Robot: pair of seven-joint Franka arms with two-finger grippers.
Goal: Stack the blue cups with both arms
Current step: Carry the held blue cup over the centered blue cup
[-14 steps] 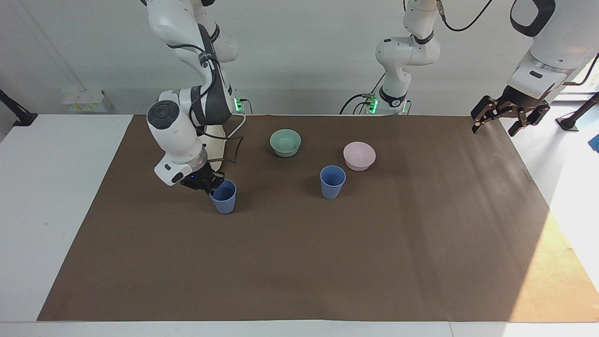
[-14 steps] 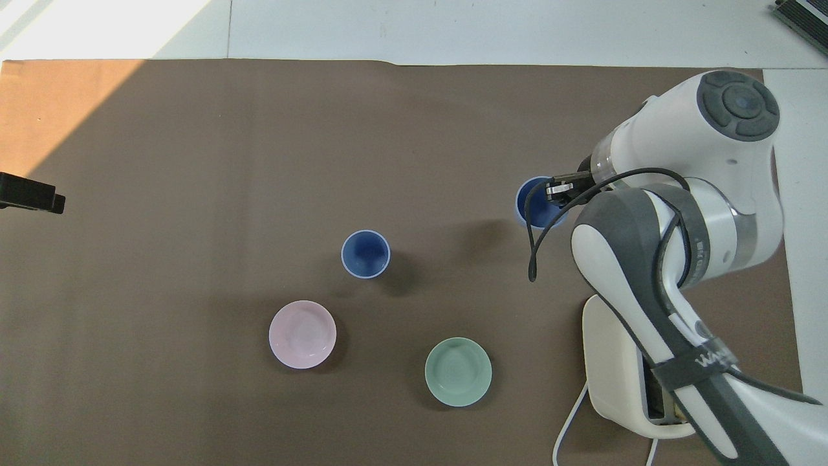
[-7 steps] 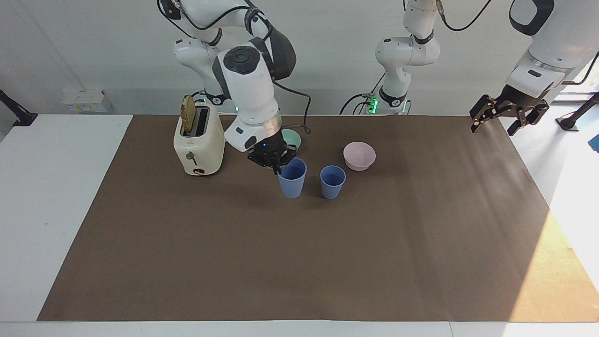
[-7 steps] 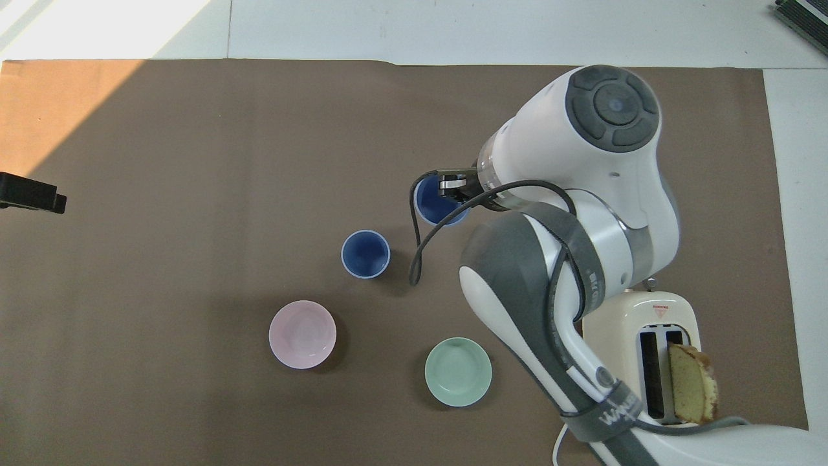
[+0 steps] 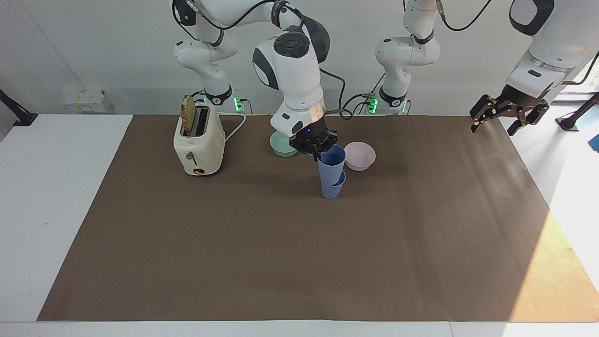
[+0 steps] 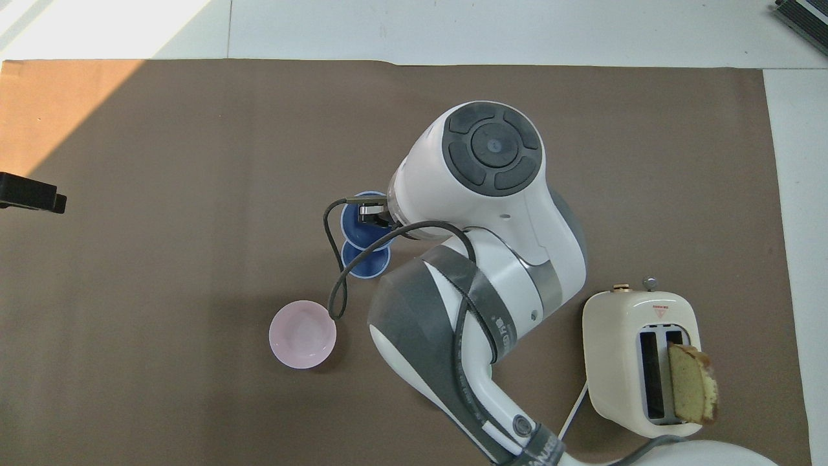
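My right gripper (image 5: 319,152) is shut on the rim of one blue cup (image 5: 331,162) and holds it upright over the second blue cup (image 5: 333,188), which stands on the brown mat. The held cup's base is still above the standing cup's rim; it is not inside. In the overhead view the held cup (image 6: 363,225) overlaps the standing cup (image 6: 366,263), with the right gripper (image 6: 371,213) at its rim. My left gripper (image 5: 509,118) is open and empty, waiting above the mat's edge at the left arm's end; it also shows in the overhead view (image 6: 31,197).
A pink bowl (image 5: 359,156) sits beside the cups, slightly nearer to the robots. A teal-green bowl (image 5: 280,144) is partly hidden by the right wrist. A cream toaster (image 5: 199,140) with a bread slice stands toward the right arm's end.
My right arm has carried the blue cup from the right arm's end of the mat across to above the standing cup, uncovering the toaster. The left arm has not moved.
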